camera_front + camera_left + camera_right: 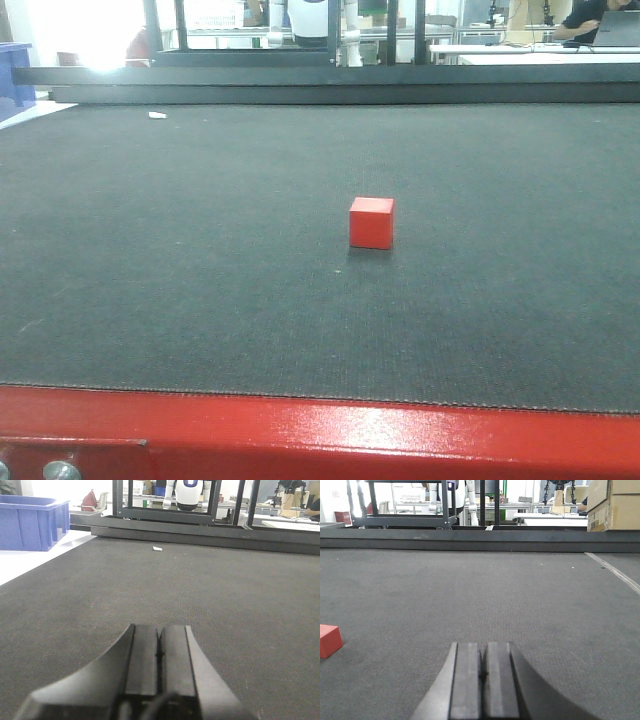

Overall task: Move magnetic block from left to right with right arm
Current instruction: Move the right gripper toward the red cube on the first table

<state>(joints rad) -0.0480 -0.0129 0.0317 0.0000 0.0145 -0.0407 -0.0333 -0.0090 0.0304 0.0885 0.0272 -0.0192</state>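
The magnetic block [371, 222] is a small plain red cube standing on the dark mat, a little right of the middle in the front view. Its corner also shows at the left edge of the right wrist view as the magnetic block [328, 640]. My right gripper [483, 647] is shut with nothing between its fingers, low over the mat, with the block off to its left and apart from it. My left gripper [159, 629] is also shut and empty, and no block shows in its view. Neither arm appears in the front view.
A red table edge [320, 435] runs along the front. A black raised rail [330, 85] bounds the mat at the back. A blue bin [31, 521] stands beyond the mat's left side. A small white scrap [157, 548] lies near the back rail. Cardboard boxes [615, 505] stand at the far right.
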